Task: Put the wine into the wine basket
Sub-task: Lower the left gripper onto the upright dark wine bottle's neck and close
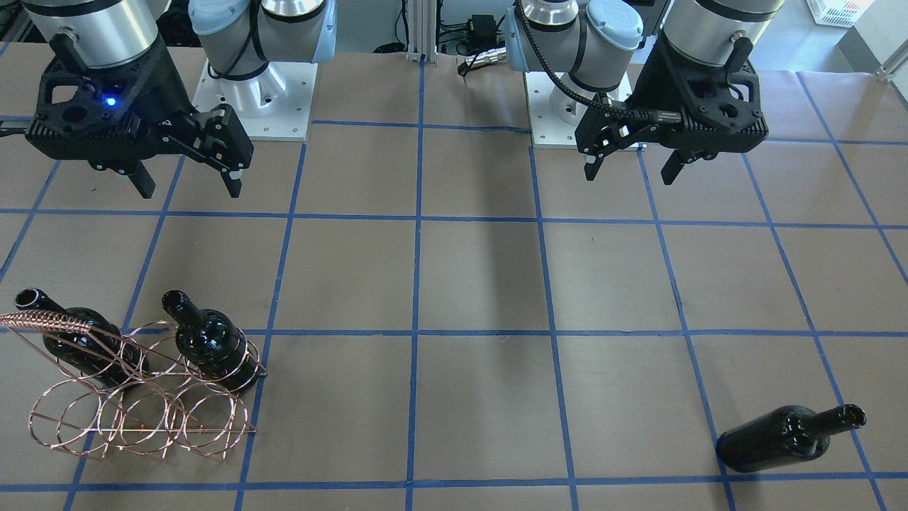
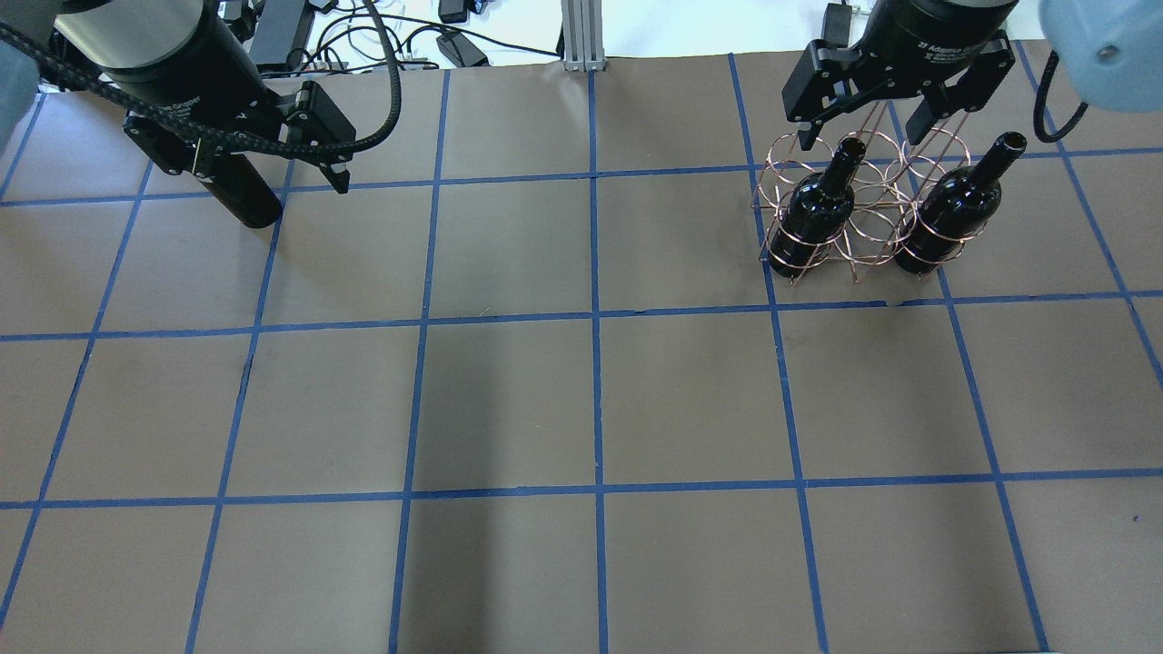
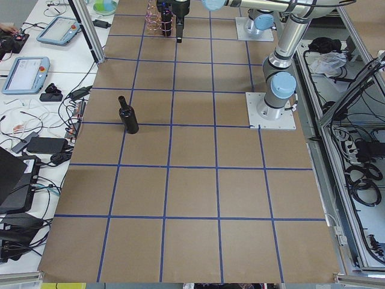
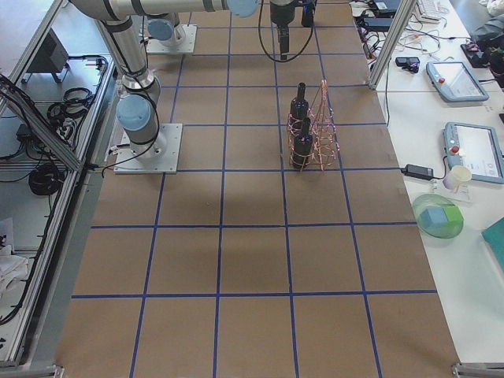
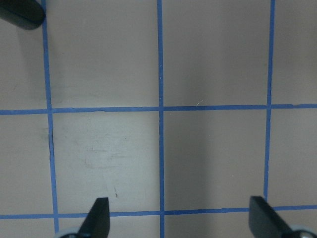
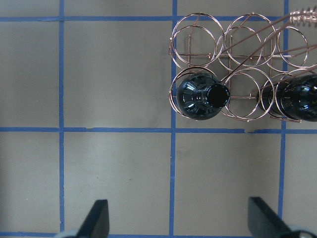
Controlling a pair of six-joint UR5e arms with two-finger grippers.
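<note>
Close by the robot's base, the left hand point(image 1: 630, 174) and right hand point(image 1: 190, 188) both hang spread and empty above the table point(image 1: 482, 284). Farther out on the left arm's side stands the unlabelled wine point(image 1: 780, 440), upright, well ahead of the nearer left hand. Two other bottles point(image 1: 209, 344) fill outer rings of the wine basket point(image 1: 46, 321) opposite. The right hand's housing point(image 2: 945, 50) partly reads "Adaptive".

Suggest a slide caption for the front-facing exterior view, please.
Two bottles stand in the wire basket, a third bottle stands apart; left gripper and right gripper hover open.
</note>
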